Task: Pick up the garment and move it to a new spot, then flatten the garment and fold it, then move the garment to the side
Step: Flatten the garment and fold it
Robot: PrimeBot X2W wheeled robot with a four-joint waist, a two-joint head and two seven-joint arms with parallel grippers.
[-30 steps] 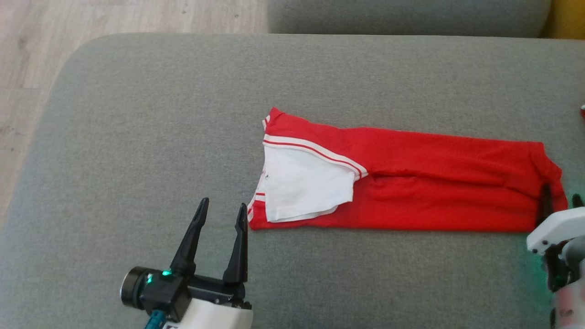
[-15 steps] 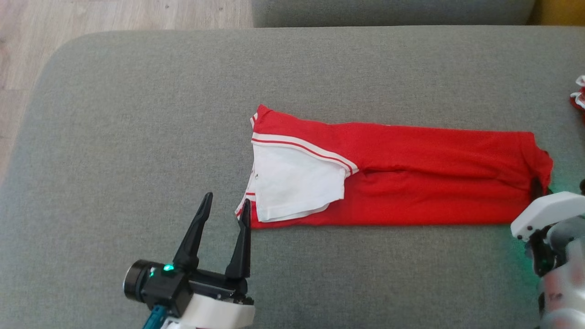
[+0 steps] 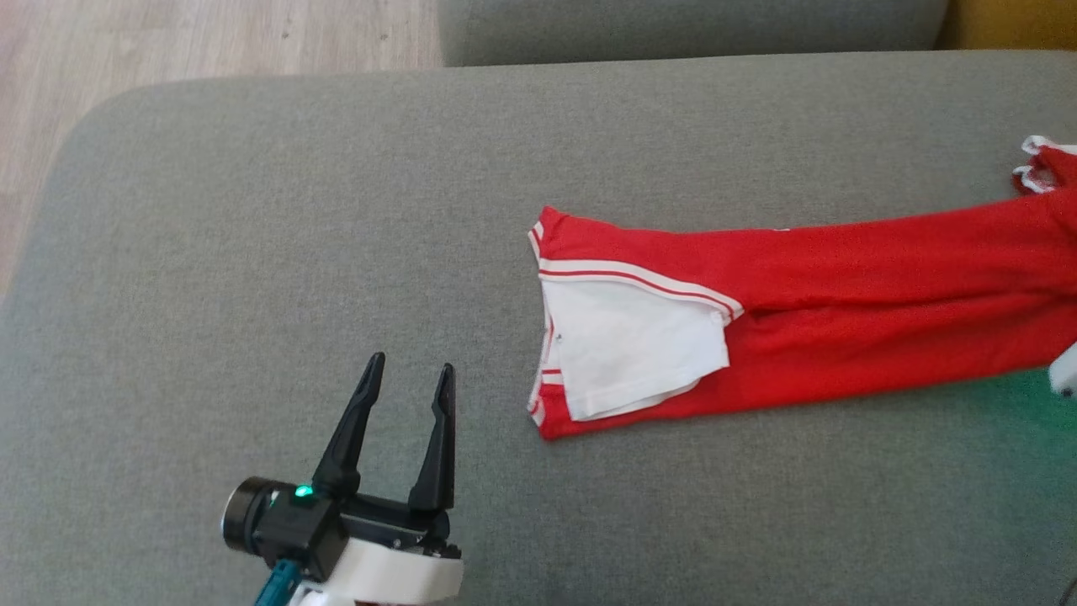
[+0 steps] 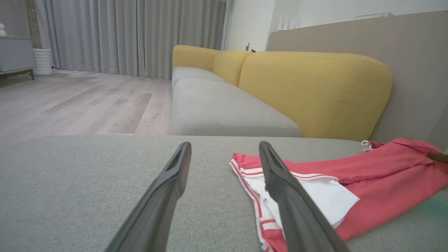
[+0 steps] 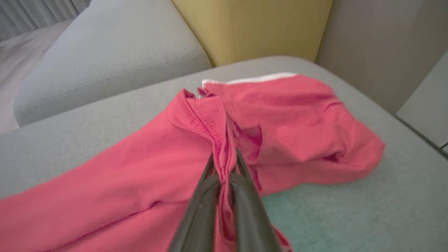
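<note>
Subject: the garment (image 3: 799, 328), red with a white panel and striped trim. In the head view it lies as a long narrow strip on the grey cushion (image 3: 252, 252), running from the centre of the frame to the right edge. The white panel end is at the centre. The far end rises toward the upper right.

Right gripper (image 5: 224, 155): fingers clenched on a gathered ridge of red cloth near a stitched hem, at the middle of the right wrist view. The cloth past the pinch is a separate item lying loosely on the cushion. Holding one end only suits dragging the strip along the cushion, not lifting it whole.

Left gripper (image 3: 411, 364): at the lower left of the head view, fingers spread and empty. It is near the garment's striped corner but not touching it. In the left wrist view the white panel lies to the right of the fingers, behind the right-hand one. In my judgement it is kept ready to take that corner.

Assessment: the narrow layered shape suggests a first fold is done. The one-ended pull may skew or open the layers.

Surroundings: wood floor (image 3: 210, 34) at the upper left of the head view, and a yellow backrest (image 4: 315, 91) behind the cushion.
</note>
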